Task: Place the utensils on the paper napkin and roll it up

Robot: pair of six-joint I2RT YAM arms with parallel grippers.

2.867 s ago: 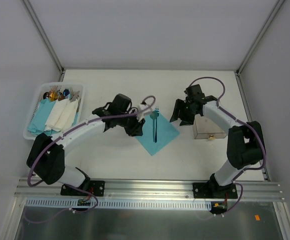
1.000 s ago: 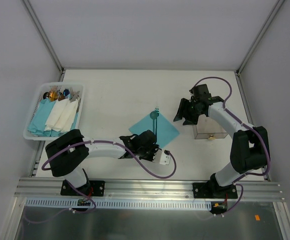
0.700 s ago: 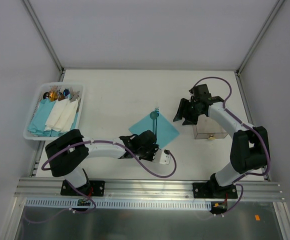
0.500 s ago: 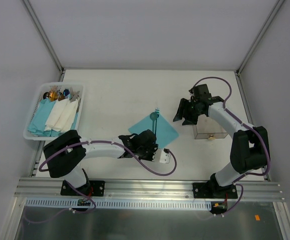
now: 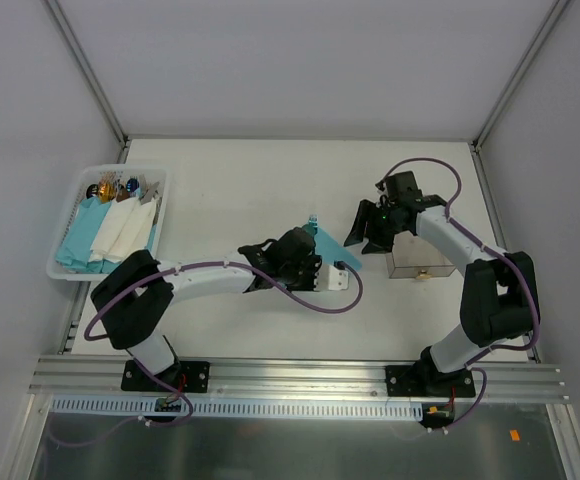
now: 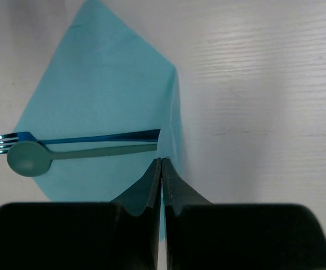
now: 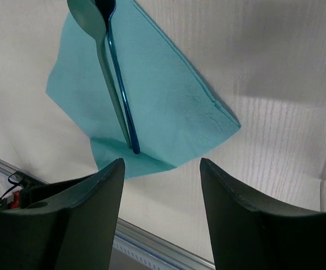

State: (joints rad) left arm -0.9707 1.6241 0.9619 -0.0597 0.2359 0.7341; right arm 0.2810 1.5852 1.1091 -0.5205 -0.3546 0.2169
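Note:
The teal paper napkin (image 6: 101, 95) lies on the table with a teal spoon (image 6: 29, 159) and a blue fork (image 6: 95, 136) side by side on it. My left gripper (image 6: 161, 161) is shut on the napkin's near corner and holds it lifted beside the handle ends. In the top view the left gripper (image 5: 315, 262) covers most of the napkin (image 5: 330, 246). My right gripper (image 7: 162, 169) is open and empty, hovering just right of the napkin (image 7: 168, 101), where the near corner is folded up at the handle ends of the spoon (image 7: 104, 56) and fork (image 7: 121, 90).
A small clear plastic box (image 5: 417, 258) stands right of the napkin, by my right gripper (image 5: 366, 232). A white basket (image 5: 70, 205) with teal and white napkin bundles and other items sits at the far left. Walls close the table's back and sides.
My left gripper has moved from the near side of the napkin up and over it, carrying the near corner with it. The right arm has barely moved.

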